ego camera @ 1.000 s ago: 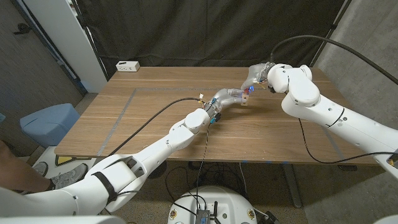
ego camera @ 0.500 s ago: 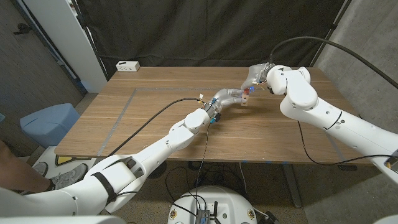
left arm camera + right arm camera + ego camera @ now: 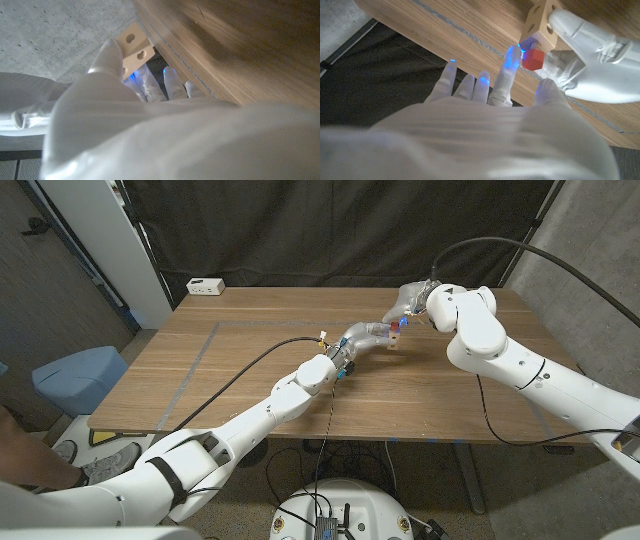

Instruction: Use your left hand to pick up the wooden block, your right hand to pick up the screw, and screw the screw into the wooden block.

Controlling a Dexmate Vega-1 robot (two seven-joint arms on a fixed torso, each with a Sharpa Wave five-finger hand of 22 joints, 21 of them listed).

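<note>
- Upper centre of the head view: the left hand (image 3: 368, 337) grips the wooden block (image 3: 392, 343) over the bench (image 3: 240, 370).
- The right hand's fingertips are at the red-headed screw (image 3: 534, 59) against the block.
- Keep the block steady, the screw square to its hole, and turn gently.

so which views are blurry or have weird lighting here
Head view: sharp and evenly lit, soft shadows under the arms on the table. Left wrist view: the left hand is a washed-out blur up close, the wooden block clearer. Right wrist view: the right hand is soft and glowing blue at its fingertips, the red screw and block sharper.
</note>
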